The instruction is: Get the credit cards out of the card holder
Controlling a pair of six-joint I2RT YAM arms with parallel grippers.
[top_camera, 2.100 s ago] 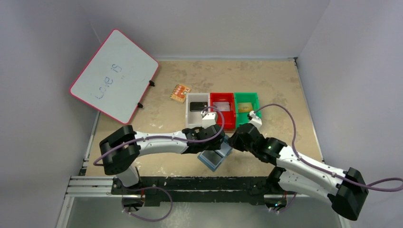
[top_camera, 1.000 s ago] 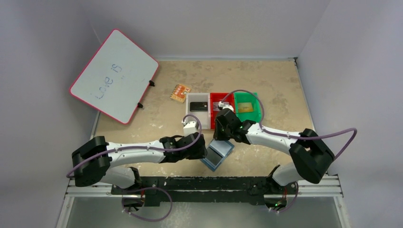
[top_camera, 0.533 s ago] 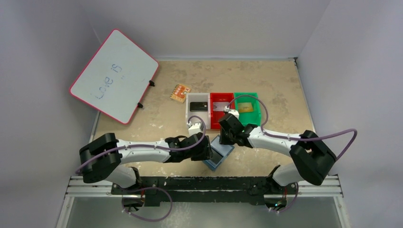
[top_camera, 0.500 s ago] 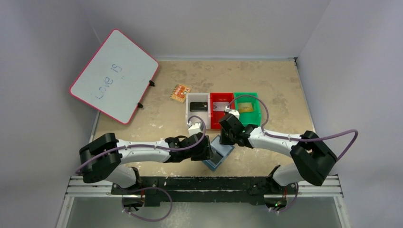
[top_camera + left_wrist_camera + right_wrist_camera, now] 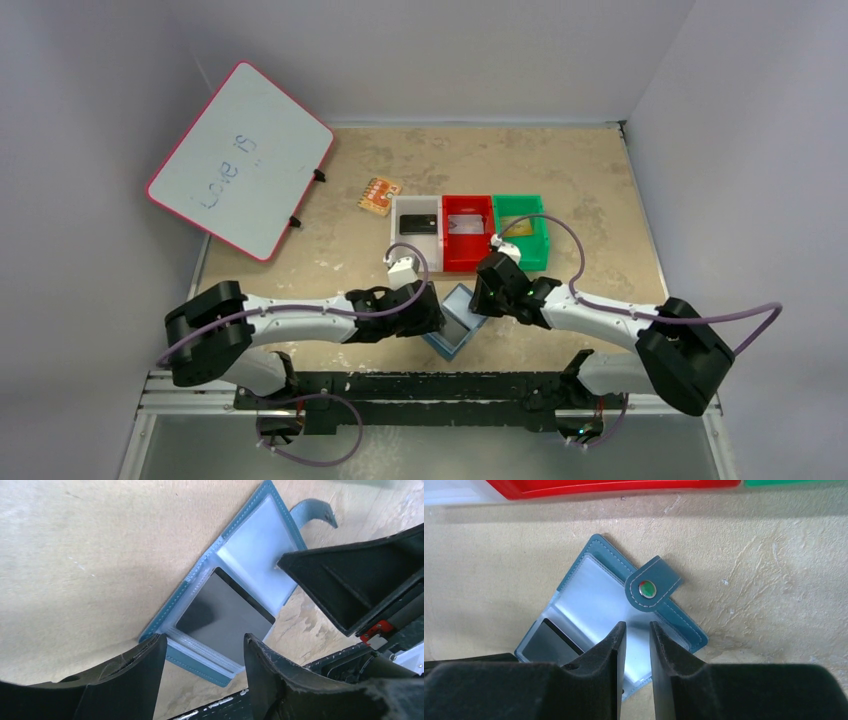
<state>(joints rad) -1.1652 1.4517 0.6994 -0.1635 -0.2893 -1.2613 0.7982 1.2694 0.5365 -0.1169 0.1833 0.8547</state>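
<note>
The card holder (image 5: 457, 324) lies open on the table between the two arms, a blue bifold with clear pockets (image 5: 589, 600) and a snap tab (image 5: 651, 589). A dark credit card (image 5: 225, 617) sits in its near pocket; the other pocket (image 5: 260, 545) looks empty. My left gripper (image 5: 432, 318) stands open at the holder's left corner (image 5: 202, 655), with nothing between its fingers. My right gripper (image 5: 487, 300) hovers over the holder's right half (image 5: 637, 630), its jaws a narrow gap apart and empty.
Three bins stand behind the holder: a white bin (image 5: 396, 232) with a black card (image 5: 418, 224), a red bin (image 5: 468, 265) with a silver card (image 5: 466, 224), and a green bin (image 5: 545, 240) with a gold card (image 5: 517, 227). An orange patterned square (image 5: 380, 194) and a whiteboard (image 5: 240, 160) lie at the back left.
My right gripper has come down over the holder's right half. My left gripper has opened wider, staying at the holder's left.
</note>
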